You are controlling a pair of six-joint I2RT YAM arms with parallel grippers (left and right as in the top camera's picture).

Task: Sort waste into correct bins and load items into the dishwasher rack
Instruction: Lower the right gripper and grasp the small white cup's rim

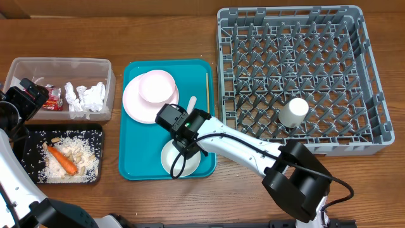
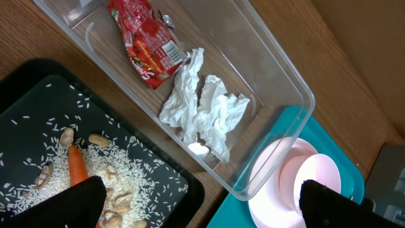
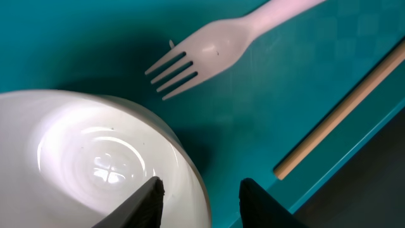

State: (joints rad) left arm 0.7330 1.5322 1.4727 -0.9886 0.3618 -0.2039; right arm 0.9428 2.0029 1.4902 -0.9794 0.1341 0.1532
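Observation:
My right gripper (image 1: 183,142) (image 3: 202,204) is open and straddles the rim of a white bowl (image 1: 171,161) (image 3: 95,152) at the front of the teal tray (image 1: 133,158). A white fork (image 1: 192,104) (image 3: 202,50) and a chopstick lie beside it. A pink plate (image 1: 133,101) carries a second bowl (image 1: 157,87). A white cup (image 1: 294,112) stands in the grey rack (image 1: 367,63). My left gripper (image 1: 25,95) (image 2: 202,206) is open and empty, between the clear tub (image 1: 107,69) and the black tray (image 1: 28,136).
The clear tub (image 2: 278,63) holds a red wrapper (image 1: 54,98) (image 2: 149,44) and crumpled tissue (image 1: 88,96) (image 2: 205,107). The black tray (image 2: 38,95) holds a carrot (image 1: 63,159) (image 2: 77,168) and rice (image 1: 85,149) (image 2: 38,183). The table is wooden.

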